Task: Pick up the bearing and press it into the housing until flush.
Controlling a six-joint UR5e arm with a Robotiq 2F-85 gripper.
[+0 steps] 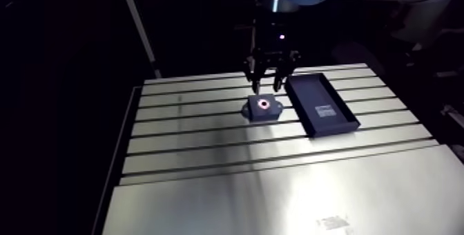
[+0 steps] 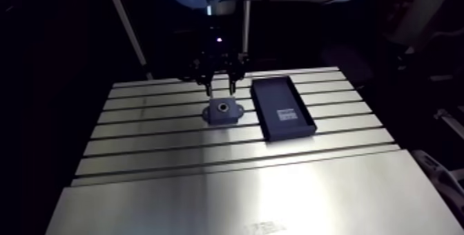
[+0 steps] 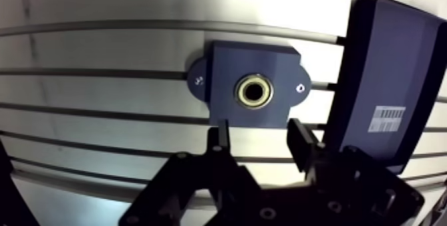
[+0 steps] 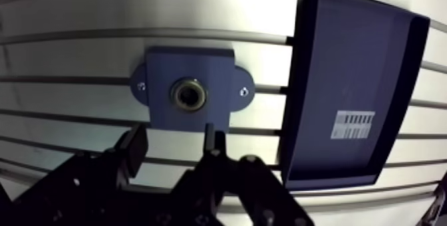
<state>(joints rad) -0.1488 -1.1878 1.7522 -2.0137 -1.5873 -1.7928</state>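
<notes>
gripper (image 3: pixel 258 133) spread apart, holding nothing | bearing (image 3: pixel 255 91) sits in housing (image 3: pixel 229 59), just ahead of fingers (image 3: pixel 219 139) | tray (image 3: pixel 392 56) beside housing

Slotted aluminium table (image 1: pixel 207 155): slots run crosswise, with a smooth plate at the near edge. Strong glare on its surface. Surroundings dark. A pale slanted bar (image 1: pixel 137 23) stands behind the far corner.
</notes>
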